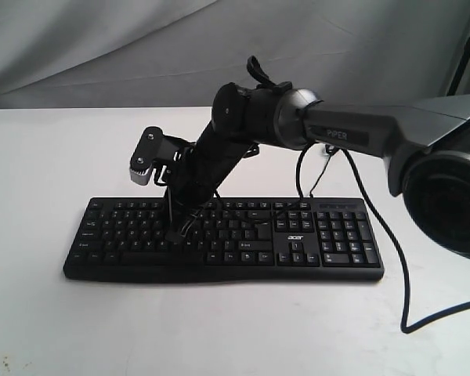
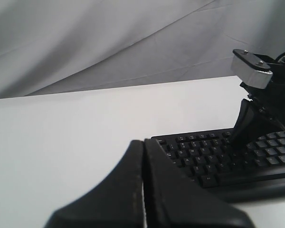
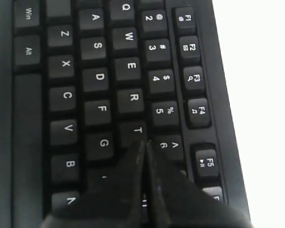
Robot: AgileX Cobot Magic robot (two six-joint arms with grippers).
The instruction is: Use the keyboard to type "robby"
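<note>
Spreading across all 3 views, the white worktop (image 1: 47,313) carries the keyboard (image 1: 329,251), which lies flat near its middle with the number pad toward the right of the exterior view; a black cable (image 1: 403,309) trails over the worktop on that side. The right arm (image 1: 337,129) reaches across the middle and slants down over the letter keys on the left half of the board. The right gripper (image 1: 178,227) points down at those keys, its 2 jaws pressed together with no gap to speak of; in the right wrist view its tip sits at the edge of the T key (image 3: 137,130), just beside the 6 key (image 3: 168,145), though I cannot tell whether it presses either. The left gripper (image 2: 143,142) sits off the keyboard's left end, apart from it, jaws likewise closed on nothing.
</note>
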